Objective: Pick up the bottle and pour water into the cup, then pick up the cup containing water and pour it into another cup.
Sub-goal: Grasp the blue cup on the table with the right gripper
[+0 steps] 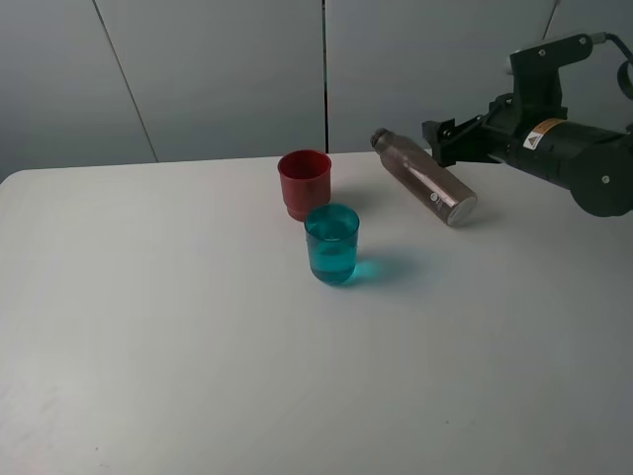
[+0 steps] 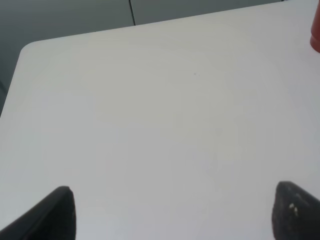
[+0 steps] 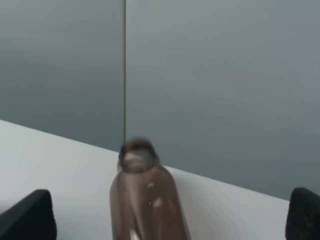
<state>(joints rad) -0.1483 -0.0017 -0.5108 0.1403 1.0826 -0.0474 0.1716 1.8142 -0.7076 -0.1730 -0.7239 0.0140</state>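
Bottle [image 1: 425, 180] is being shown from up high tipped far over on its side near the white table's [image 1: 148, 317] back edge, with the right gripper [image 1: 442, 142] just beside its upper half. Red cup [image 1: 304, 181] and teal cup [image 1: 332, 243], liquid inside, are being shown upright, close together, left of the bottle.

Left wrist: left gripper [image 2: 175, 190] is being held spread wide over bare table.

Right wrist: fingers [image 3: 30, 215] are being held wide apart, with the bottle between them and nothing being pinched.
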